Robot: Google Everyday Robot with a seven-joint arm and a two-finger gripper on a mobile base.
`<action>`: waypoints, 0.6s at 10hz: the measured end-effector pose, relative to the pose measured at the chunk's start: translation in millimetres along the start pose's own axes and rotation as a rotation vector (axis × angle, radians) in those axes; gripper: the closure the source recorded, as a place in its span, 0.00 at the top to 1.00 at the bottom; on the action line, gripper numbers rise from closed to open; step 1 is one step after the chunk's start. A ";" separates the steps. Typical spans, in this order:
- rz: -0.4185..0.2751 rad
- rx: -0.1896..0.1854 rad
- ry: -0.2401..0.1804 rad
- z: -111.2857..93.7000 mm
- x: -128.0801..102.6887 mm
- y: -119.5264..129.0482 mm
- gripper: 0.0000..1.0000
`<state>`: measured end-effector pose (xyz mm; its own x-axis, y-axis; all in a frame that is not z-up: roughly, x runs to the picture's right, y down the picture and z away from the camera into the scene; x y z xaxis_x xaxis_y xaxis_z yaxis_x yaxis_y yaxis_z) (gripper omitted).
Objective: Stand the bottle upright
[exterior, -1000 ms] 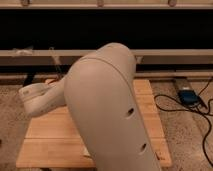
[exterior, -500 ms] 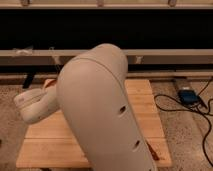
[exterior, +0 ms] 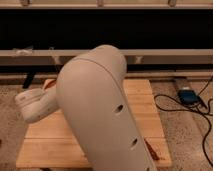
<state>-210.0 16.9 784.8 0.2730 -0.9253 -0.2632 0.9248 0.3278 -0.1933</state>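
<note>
At the left, the arm's rounded joint (exterior: 34, 104) juts out over the edge of the wooden board (exterior: 142, 120) and the speckled floor (exterior: 10, 130). Just above it a small orange shape (exterior: 49, 84) peeks out from behind the arm; too little shows to say what it is. The bulky beige arm (exterior: 100, 110) fills the middle of the view and covers most of the board. The gripper is hidden somewhere behind or below this arm, so I cannot tell where it sits or how its jaws stand. The bottle is likewise out of sight, and its place cannot be told. Low at the right edge of the arm, a thin reddish-brown object (exterior: 151, 150) lies on the board, partly covered. Farther right, a blue device (exterior: 188, 95) with black cables (exterior: 172, 105) rests on the floor. Behind everything runs a pale horizontal rail (exterior: 165, 54) before a dark recess.
</note>
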 end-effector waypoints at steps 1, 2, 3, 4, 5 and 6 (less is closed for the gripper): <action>0.005 0.001 -0.006 -0.1 3.1 1.6 0.80; 0.012 0.003 -0.012 -0.5 6.9 3.0 0.80; 0.027 0.015 -0.046 -1.7 13.8 5.4 0.80; 0.050 0.031 -0.114 0.2 22.3 9.3 0.80; 0.079 0.047 -0.195 6.3 33.7 15.7 0.80; 0.108 0.059 -0.266 13.6 45.2 23.5 0.80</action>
<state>-172.3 -19.8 781.2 0.4238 -0.9055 -0.0202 0.8981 0.4230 -0.1203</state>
